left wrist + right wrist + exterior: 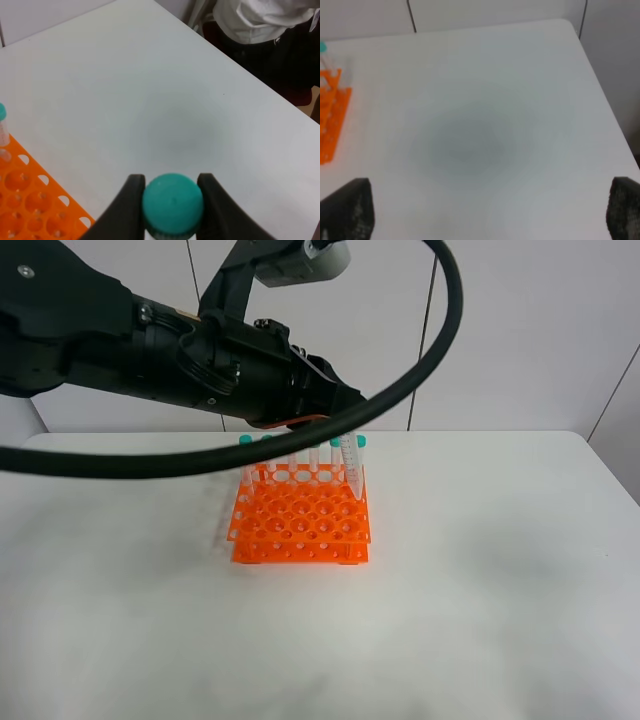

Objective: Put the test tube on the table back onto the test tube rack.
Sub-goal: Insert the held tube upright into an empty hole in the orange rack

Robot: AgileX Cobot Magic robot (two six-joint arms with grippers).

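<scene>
You have a broad white matte table [500,590] with rounded corners under both arms, smooth, with soft grey shadows on it. Near its middle sits the test tube rack [300,525]: bright orange plastic, square, two tiers, its top a grid of round holes. A row of slim clear tubes with teal caps [290,452] stands along its far edge.

Your left pincer [171,181], black with smooth curved fingers, is clamped on the test tube [173,202]. The wrist view looks straight down on the domed teal cap, with a finger pressed to each side of it. From the high camera the clear body hangs below the pincer, nearly upright, over the rack's far right corner and in line with the row. Its lower end reaches the top tier, but you cannot tell whether it has entered a hole.

Your right pincer [487,210] is spread wide, nothing between its rough dark pads [350,207], above the table to the right of the rack and well apart from the tube.
</scene>
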